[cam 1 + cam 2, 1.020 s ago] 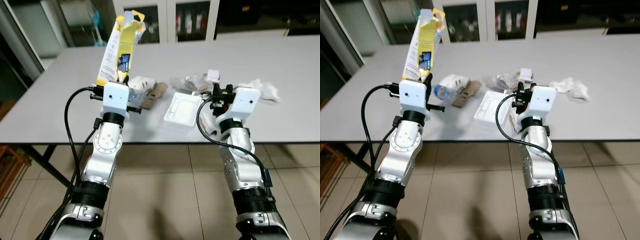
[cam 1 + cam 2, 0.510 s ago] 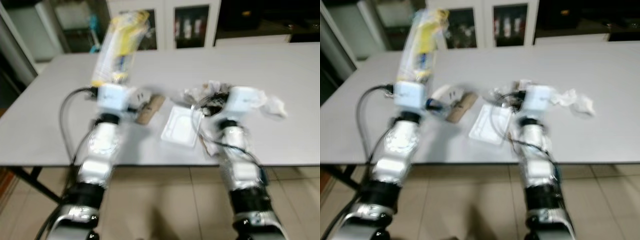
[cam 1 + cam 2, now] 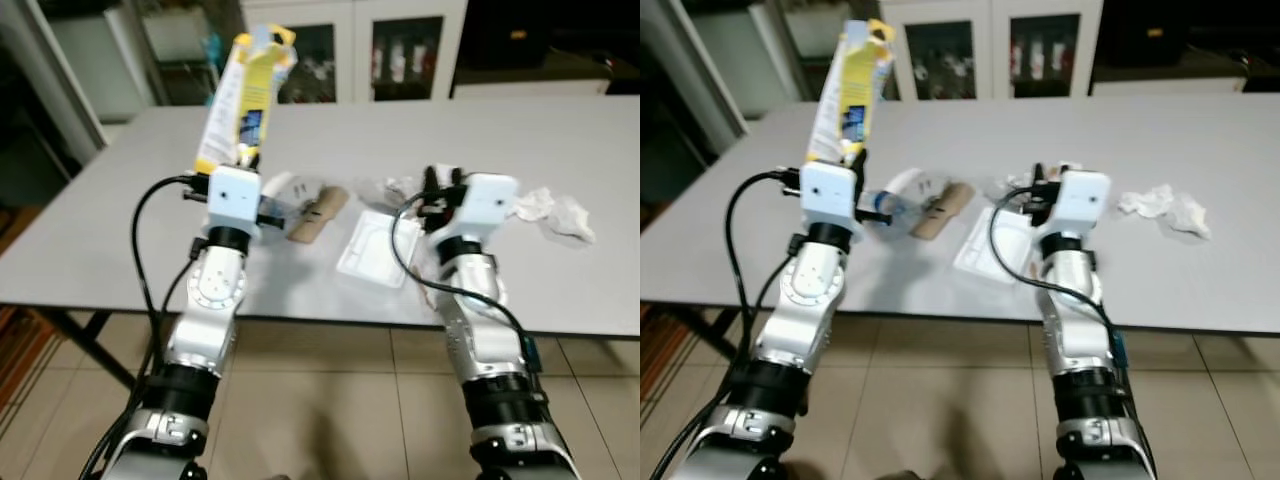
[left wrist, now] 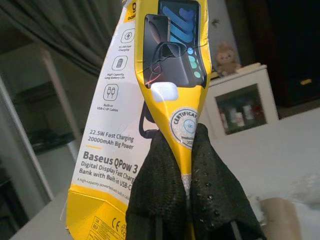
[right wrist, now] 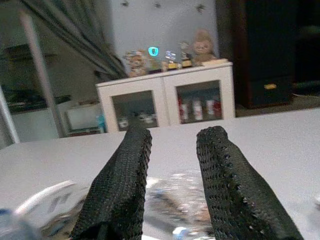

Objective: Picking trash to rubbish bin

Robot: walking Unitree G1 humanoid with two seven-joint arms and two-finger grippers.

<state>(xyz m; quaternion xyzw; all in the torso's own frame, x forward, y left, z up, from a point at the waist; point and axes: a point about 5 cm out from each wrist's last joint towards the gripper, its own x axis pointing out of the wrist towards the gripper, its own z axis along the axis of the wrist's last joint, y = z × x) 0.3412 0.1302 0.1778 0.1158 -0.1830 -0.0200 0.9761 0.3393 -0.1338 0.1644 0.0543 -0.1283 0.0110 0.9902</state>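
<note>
A yellow and white power bank box stands upright above the table's near left part, and my left gripper is shut on its lower edge. My right gripper is open and holds nothing; it hovers over the near middle of the grey table, above a crumpled clear wrapper. On the table lie a white plastic tray, a cardboard tube, a plastic bottle and crumpled white tissue.
White cabinets with glass doors stand behind the table. The tiled floor lies beneath my arms, with a dark table leg at the lower left. The far half of the table is bare.
The camera has shifted, so the table and the trash sit further right in the picture. Both arms keep their pose, and the left gripper still grips the box.
</note>
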